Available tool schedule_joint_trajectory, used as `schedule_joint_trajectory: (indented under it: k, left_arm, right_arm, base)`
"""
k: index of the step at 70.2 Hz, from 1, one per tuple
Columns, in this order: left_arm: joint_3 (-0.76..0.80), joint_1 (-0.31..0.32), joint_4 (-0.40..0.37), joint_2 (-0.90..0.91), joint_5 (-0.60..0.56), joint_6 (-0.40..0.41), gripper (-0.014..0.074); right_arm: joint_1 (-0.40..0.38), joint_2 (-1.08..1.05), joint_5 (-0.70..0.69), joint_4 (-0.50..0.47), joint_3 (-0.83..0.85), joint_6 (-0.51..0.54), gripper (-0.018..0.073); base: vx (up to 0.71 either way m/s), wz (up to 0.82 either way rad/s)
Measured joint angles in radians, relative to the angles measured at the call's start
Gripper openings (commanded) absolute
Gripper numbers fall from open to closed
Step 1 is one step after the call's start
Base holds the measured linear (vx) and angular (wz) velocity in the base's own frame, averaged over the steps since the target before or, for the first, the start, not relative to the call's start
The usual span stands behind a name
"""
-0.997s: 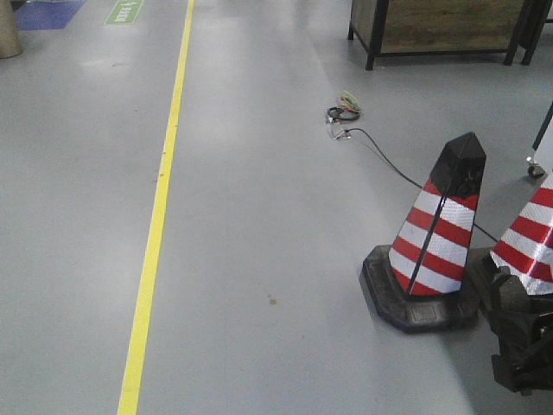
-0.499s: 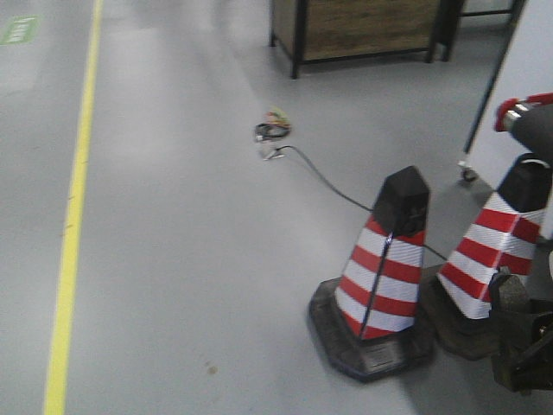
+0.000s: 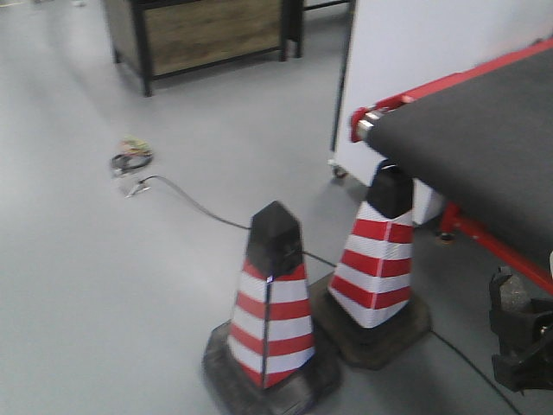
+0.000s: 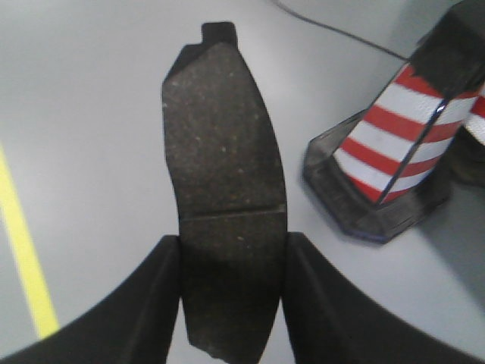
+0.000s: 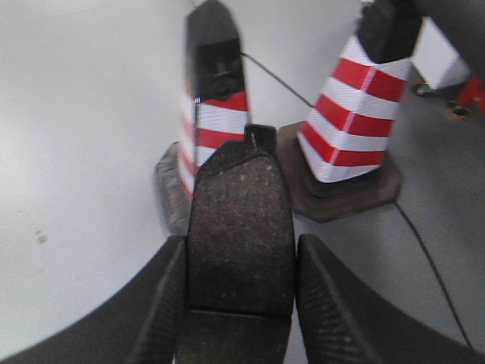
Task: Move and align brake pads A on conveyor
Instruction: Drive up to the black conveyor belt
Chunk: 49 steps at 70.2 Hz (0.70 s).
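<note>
Rough gritty brake pad [image 4: 223, 152], felt-like matt conveyor [image 3: 484, 147]

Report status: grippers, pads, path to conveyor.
Both shut: left gripper on brake pad, right gripper on second pad. Neither on conveyor, ahead-right. Watch near cone, far cone by its end.

My front view cuts the conveyor [image 3: 471, 147] off at right, and the right wrist's brake pad [image 5: 241, 235] runs off the bottom.
</note>
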<state>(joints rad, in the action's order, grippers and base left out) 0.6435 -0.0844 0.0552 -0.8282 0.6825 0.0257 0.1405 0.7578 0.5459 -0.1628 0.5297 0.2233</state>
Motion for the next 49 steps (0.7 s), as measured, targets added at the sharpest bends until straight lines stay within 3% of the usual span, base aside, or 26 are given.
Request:
schedule_joint_trajectory:
  k: [49]
  left_arm:
    - [0.000,0.000,0.000,0.000,0.000,0.000,0.0192]
  right_arm:
    - [0.000,0.000,0.000,0.000,0.000,0.000,-0.0003]
  base:
    - [0.33,-0.61]
